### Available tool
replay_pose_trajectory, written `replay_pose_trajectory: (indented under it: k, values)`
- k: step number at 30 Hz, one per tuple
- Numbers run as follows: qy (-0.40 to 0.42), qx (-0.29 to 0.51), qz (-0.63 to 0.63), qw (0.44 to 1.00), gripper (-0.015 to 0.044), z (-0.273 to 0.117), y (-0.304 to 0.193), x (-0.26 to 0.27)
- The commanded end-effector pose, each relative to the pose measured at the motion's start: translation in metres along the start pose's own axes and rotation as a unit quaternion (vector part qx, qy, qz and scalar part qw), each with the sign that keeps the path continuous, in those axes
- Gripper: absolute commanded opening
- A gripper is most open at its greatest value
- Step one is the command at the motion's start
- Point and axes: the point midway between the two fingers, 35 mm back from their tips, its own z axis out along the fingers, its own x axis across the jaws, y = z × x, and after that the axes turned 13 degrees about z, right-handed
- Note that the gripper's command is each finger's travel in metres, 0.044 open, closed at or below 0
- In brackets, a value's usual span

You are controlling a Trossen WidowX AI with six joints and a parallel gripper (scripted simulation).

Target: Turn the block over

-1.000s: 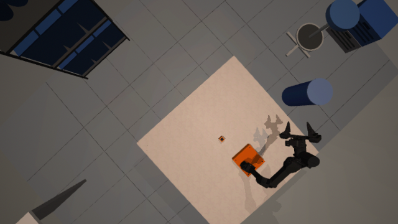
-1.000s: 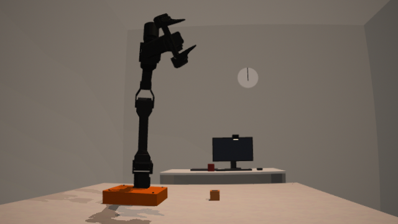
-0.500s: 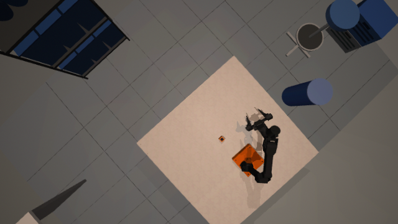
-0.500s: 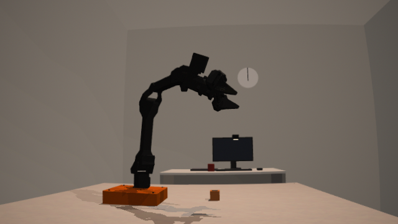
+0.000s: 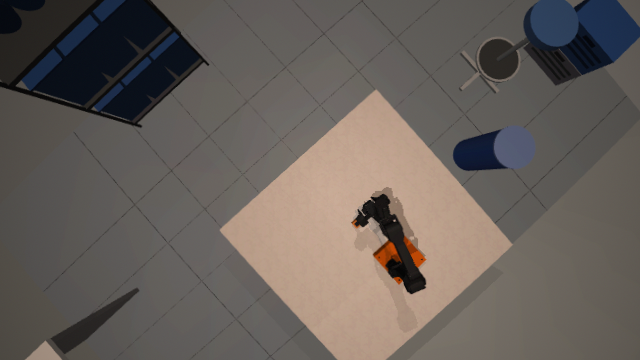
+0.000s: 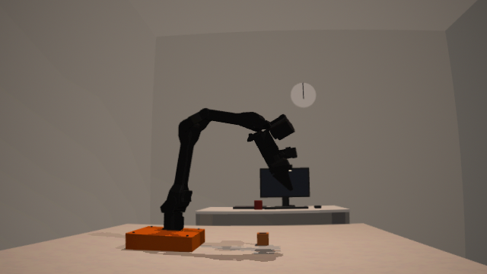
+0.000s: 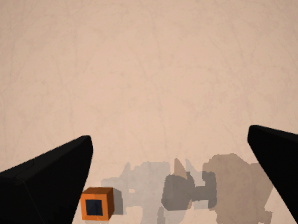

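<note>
A small orange block (image 5: 355, 223) (image 6: 262, 239) (image 7: 98, 203) rests on the table (image 5: 295, 210) (image 6: 342, 247) (image 7: 150, 60). Its dark square mark (image 7: 94, 207) faces up in the wrist view. In the top view the arm partly covers the block. My gripper (image 6: 291, 188) (image 7: 173, 139) is wide open and empty, tilted downward high above the table. In the wrist view the block is at the lower left, beside the left finger's inner edge and well below it, not centred between the fingers.
The orange arm base (image 5: 382, 256) (image 6: 159, 242) stands on the table near the block. Shadows of the arm fall around the block. A desk with a monitor (image 6: 303, 183) and a red cup (image 6: 258, 205) is behind the table. A blue cylinder (image 5: 514, 147) stands off the table's edge.
</note>
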Motion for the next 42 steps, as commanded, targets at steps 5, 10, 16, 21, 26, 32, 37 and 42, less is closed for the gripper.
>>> replay_pose_trajectory:
  k: [5,10,16,21,26,32,37,42]
  values:
    - [-0.046,0.195,0.004,0.98,0.044,0.04,-0.101,0.066]
    - [-0.065,0.23,-0.003,0.971,0.044,0.042,-0.123,0.075]
    - [-0.065,0.231,-0.003,0.971,0.044,0.062,-0.137,0.071]
    - [-0.065,0.231,-0.003,0.971,0.044,0.071,-0.143,0.07]
    - [-0.065,0.231,-0.003,0.971,0.044,0.084,-0.152,0.068]
    - [-0.065,0.231,-0.003,0.971,0.044,0.087,-0.153,0.068]
    - [-0.065,0.231,-0.003,0.971,0.044,0.095,-0.157,0.067]
    - [-0.065,0.231,-0.003,0.971,0.044,0.102,-0.161,0.066]
